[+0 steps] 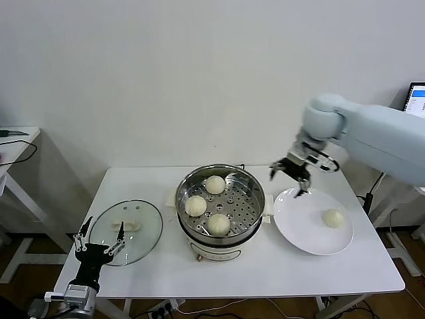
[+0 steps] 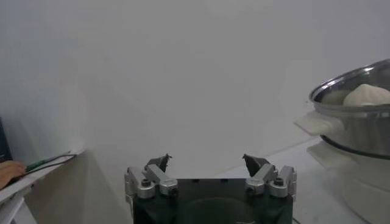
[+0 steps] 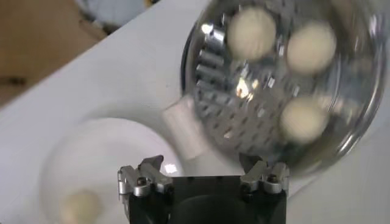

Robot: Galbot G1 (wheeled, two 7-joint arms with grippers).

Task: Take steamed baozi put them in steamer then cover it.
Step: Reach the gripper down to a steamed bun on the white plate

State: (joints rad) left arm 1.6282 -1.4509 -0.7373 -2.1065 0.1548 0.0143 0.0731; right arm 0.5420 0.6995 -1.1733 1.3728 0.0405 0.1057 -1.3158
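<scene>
The steel steamer (image 1: 247,183) stands at the table's middle with three baozi inside: one at the back (image 1: 214,185), one at the left (image 1: 195,205), one at the front (image 1: 218,224). They also show in the right wrist view (image 3: 251,31). A fourth baozi (image 1: 333,218) lies on the white plate (image 1: 299,226) at the right, also in the right wrist view (image 3: 80,206). The glass cover (image 1: 143,219) lies flat on the table at the left. My right gripper (image 1: 290,176) is open and empty above the gap between steamer and plate. My left gripper (image 1: 98,242) is open and empty by the cover's near edge.
A second table (image 1: 16,143) with cables stands at the far left. A screen (image 1: 416,100) shows at the right edge. The steamer's white side handle (image 2: 317,123) shows in the left wrist view.
</scene>
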